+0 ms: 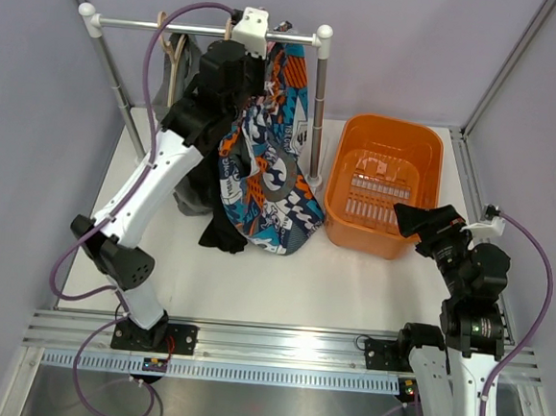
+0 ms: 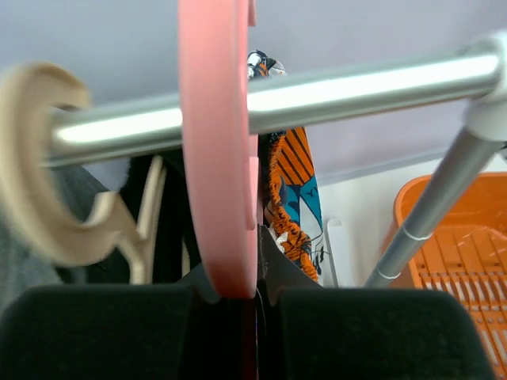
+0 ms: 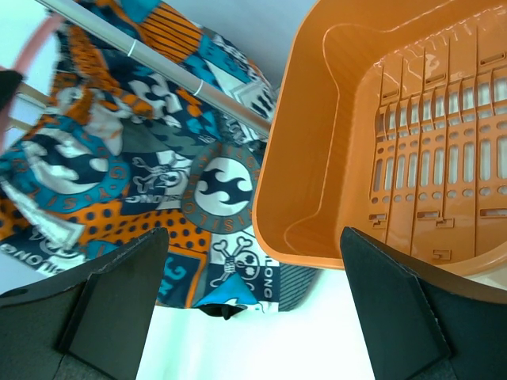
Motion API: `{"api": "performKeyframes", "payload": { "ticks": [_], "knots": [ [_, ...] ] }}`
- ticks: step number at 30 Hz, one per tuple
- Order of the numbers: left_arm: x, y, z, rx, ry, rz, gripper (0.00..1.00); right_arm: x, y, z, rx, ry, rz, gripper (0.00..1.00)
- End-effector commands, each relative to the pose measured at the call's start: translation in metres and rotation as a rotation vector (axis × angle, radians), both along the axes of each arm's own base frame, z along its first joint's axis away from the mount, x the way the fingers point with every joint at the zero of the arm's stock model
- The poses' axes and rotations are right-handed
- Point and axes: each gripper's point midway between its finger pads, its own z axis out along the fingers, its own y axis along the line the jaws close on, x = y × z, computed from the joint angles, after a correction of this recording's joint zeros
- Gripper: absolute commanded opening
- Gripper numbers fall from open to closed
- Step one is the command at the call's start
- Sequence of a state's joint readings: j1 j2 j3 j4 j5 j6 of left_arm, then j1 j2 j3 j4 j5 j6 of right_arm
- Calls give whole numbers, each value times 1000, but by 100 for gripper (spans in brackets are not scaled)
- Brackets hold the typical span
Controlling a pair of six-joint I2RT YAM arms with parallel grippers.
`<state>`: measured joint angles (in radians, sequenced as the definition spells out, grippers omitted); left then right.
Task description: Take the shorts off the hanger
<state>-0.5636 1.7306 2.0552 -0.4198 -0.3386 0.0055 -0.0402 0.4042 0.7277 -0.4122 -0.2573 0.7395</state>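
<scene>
The printed shorts [image 1: 267, 169] hang below a pink hanger [image 2: 218, 158] hooked over the rail [image 2: 356, 87]. Their hem pools on the surface [image 1: 348, 291] beside the black shorts [image 1: 220, 232] and grey shorts [image 1: 190, 196]. The left fingers [image 2: 95, 332] are clenched on the pink hook. The right fingers [image 3: 103, 309] are spread and hold nothing, near the orange basket [image 1: 393, 123]. Lifting the hook could drag the neighbouring beige hanger [image 2: 47, 190], or the thin hook could twist out of the pinch.

An overhead camera looks down on all; wrist cameras sit close, sharing its rail [image 1: 205, 30] and basket [image 1: 345, 165].
</scene>
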Motion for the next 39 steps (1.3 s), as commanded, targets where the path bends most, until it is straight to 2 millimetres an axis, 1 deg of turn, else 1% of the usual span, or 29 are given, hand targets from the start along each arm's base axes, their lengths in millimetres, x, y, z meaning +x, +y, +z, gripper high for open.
{"api": "performKeyframes", "payload": {
  "ticks": [1, 5, 7, 8, 11, 12, 14, 15, 17, 18, 19, 21, 22, 23, 24, 25, 26, 27, 28, 30, 31, 32, 33, 34, 35, 36, 37, 38, 39],
  "knots": [
    [-32, 15, 82, -76, -206, -32, 0, 3, 3, 2, -8, -22, 23, 100],
    [-38, 7, 75, -40, -161, -94, 0, 4, 3, -1, -12, -20, 26, 100],
    [-42, 9, 71, -36, -130, -97, 0, 5, 3, -1, -19, -17, 27, 99],
    [-45, 7, 60, -31, -82, -106, 0, 6, 3, -3, -21, -9, 27, 99],
    [-54, 6, 43, -41, -13, -130, 0, 8, 3, -6, -35, 5, 33, 99],
    [-60, 6, 29, -48, 19, -139, 0, 9, 3, -7, -38, 7, 32, 100],
    [-67, 3, 19, -69, 28, -166, 0, 11, 3, -10, -53, 18, 37, 100],
    [-74, 5, 6, -60, 52, -172, 0, 10, 4, -9, -58, 18, 47, 99],
    [-83, 2, -4, -62, 80, -197, 0, 11, 5, -12, -73, 28, 63, 100],
    [-87, 0, -17, -50, 107, -208, 0, 11, 8, -11, -79, 25, 81, 99],
    [-100, -4, -14, -50, 99, -233, 0, 11, 9, -11, -94, 25, 93, 99],
    [-112, -7, -20, -24, 103, -247, 0, 11, 14, -8, -120, 21, 138, 99],
    [-126, -10, -26, -7, 118, -269, 0, 12, 17, -11, -126, 40, 158, 98],
    [-131, -8, -29, 4, 124, -258, 0, 12, 18, -9, -134, 41, 170, 96],
    [-137, -8, -33, 15, 132, -255, 0, 10, 20, -2, -141, 31, 188, 95],
    [-152, -9, -38, 20, 136, -271, 0, 10, 21, -4, -153, 45, 199, 93],
    [-158, -5, -40, 21, 137, -262, 0, 11, 22, -3, -157, 52, 211, 91],
    [-165, -5, -42, 18, 138, -267, 0, 8, 24, 3, -167, 45, 228, 91],
    [-177, -2, -49, 8, 153, -277, 0, 9, 26, 4, -165, 54, 238, 90],
    [-188, 1, -57, -1, 175, -284, 0, 8, 29, 15, -170, 38, 257, 87],
    [-196, 0, -62, -3, 191, -298, 0, 9, 31, 16, -168, 46, 264, 86],
    [-204, 3, -70, -1, 201, -304, 0, 9, 36, 18, -172, 46, 283, 86],
    [-210, 0, -75, -1, 209, -325, 0, 7, 44, 24, -185, 38, 310, 86],
    [-215, -3, -79, -6, 217, -338, 0, 11, 48, 20, -195, 62, 321, 85],
    [-218, -4, -89, 7, 237, -344, 0, 6, 68, 19, -211, 72, 388, 84],
    [-221, -4, -92, 11, 243, -348, 0, 10, 68, 23, -245, 78, 352, 84],
    [-226, -7, -97, 28, 257, -355, 0, 15, 78, 16, -267, 110, 363, 82],
    [-228, -9, -102, 42, 266, -359, 0, 12, 92, 20, -293, 104, 379, 81],
    [-234, -13, -105, 52, 271, -374, 0, 11, 98, 17, -304, 129, 381, 81]
  ]
}}
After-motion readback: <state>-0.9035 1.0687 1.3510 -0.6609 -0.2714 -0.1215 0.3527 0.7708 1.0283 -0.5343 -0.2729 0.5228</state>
